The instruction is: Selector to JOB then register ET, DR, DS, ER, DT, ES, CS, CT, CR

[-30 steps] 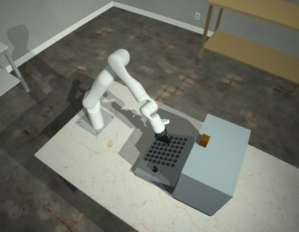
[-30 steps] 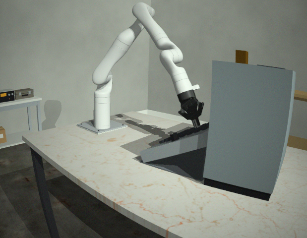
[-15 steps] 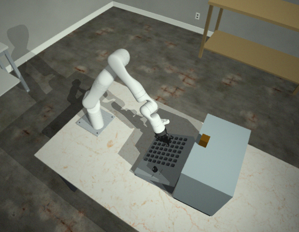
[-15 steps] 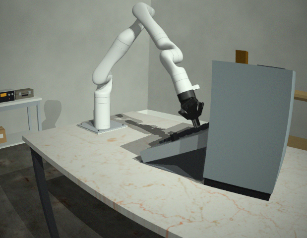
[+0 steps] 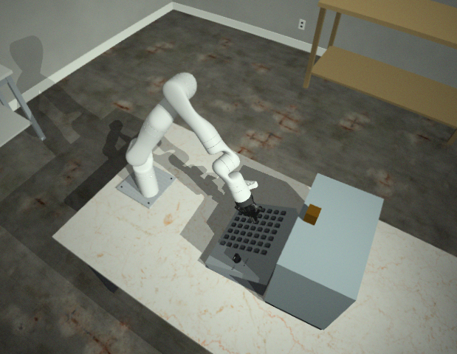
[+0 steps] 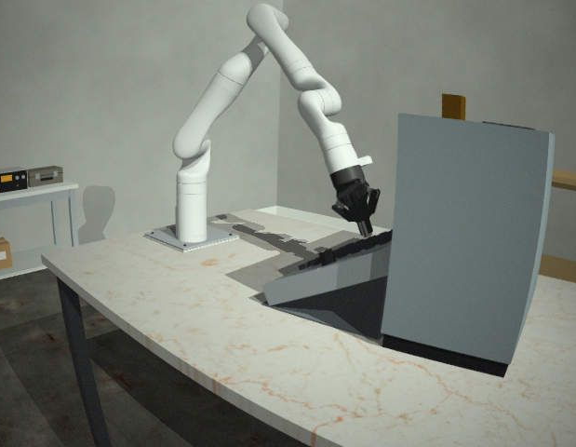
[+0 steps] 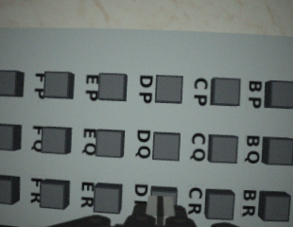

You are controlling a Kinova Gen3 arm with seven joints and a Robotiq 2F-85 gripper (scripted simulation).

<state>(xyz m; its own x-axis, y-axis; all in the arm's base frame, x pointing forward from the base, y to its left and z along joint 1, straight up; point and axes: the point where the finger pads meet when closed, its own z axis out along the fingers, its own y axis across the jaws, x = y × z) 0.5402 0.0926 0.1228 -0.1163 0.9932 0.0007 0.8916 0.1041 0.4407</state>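
Keypad (image 5: 258, 268) (image 6: 326, 282) (image 7: 137, 52), its dial (image 5: 236, 258) (image 6: 328, 256) end toward the near long edge of the tabletop (image 5: 117, 243) (image 6: 221, 331) (image 7: 137, 11), has its key rows running back toward the far long edge. Over what looks like the DR key (image 7: 163, 191) hangs the gripper (image 5: 255, 220) (image 6: 366, 235) (image 7: 159, 212), fully closed on nothing; contact is unclear. Probably a key check in TEACH, though the dial's setting can't be read; next calls for a straight press, watching which key lights.

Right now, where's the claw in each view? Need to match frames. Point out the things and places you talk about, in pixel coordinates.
Top: claw (image 5: 255, 220) (image 6: 366, 235) (image 7: 159, 212) right of center, over the keys (image 5: 246, 240).
Exterior: right of center, above the sloped panel (image 6: 326, 284).
Wrist: bottom edge, just right of center.
Shared landmark: the keypad panel.
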